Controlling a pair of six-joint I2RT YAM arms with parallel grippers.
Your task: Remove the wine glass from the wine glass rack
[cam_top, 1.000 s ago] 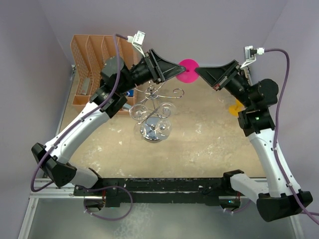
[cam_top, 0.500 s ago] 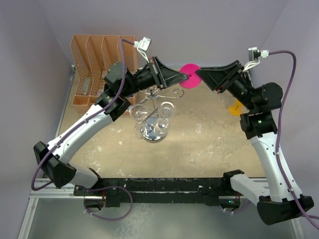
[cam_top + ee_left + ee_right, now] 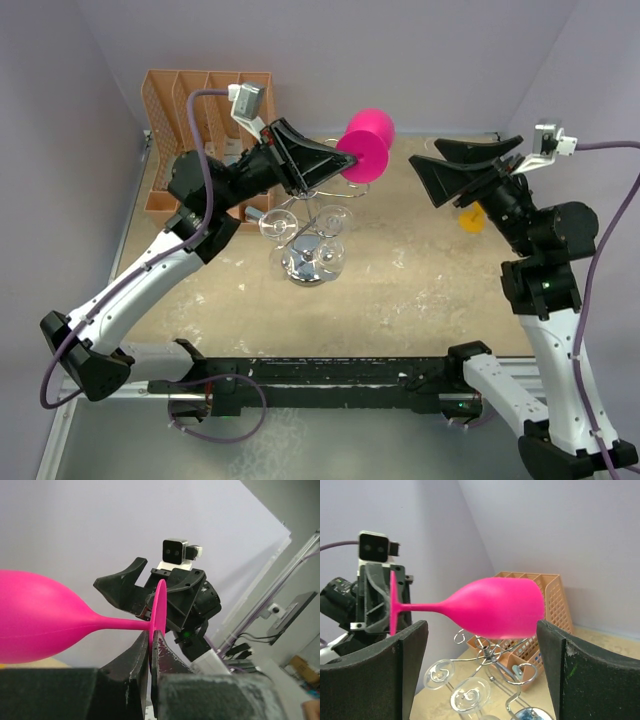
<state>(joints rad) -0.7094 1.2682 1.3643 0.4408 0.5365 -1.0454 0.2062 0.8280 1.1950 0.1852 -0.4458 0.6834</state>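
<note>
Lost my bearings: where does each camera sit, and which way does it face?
Top external: above and behind the robot, looking down on the table; left claw and right claw show.
Left wrist: behind the left claw, facing the right claw; fingers shut on the wine glass foot.
Right wrist: looks between its open fingers toward the left claw, rack and orange organizer.
Shared: wine glass in all three; wrist views face each other.

no readable text, labels or numbers

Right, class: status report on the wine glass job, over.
Left end effector shut on pink wine glass foot. Right end effector open, apart. Glass off rack, sideways. Nothing blocking.
</note>
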